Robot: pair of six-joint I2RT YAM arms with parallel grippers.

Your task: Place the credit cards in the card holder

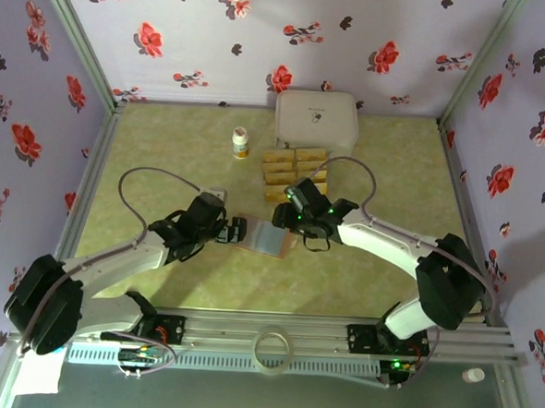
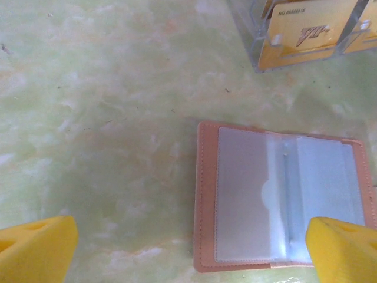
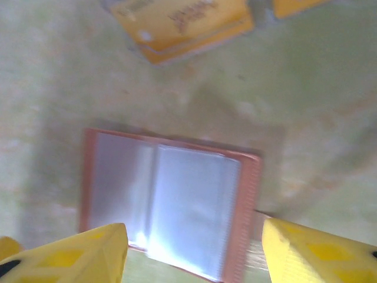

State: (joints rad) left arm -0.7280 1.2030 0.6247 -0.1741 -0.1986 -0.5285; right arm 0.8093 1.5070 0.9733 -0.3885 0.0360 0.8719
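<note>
the left gripper (image 2: 188,250) is held wide open, empty; the right gripper (image 3: 194,253) is parted, nothing gripped, over the flat pinkish-tan folding card holder (image 3: 171,200), laid open, greyish pockets shown.

"VIP" on a credit card (image 2: 301,30)

A small bottle (image 1: 241,143) stands just left of a white box (image 1: 316,120).

My overhead cam: soft even light, shadows faint, pic a bit hazy. My right wrist cam is smeared w/ motion blur; card holder (image 3: 171,200) sleeves glare white. Left wrist pic sharper, same sheen on plastic.
</note>
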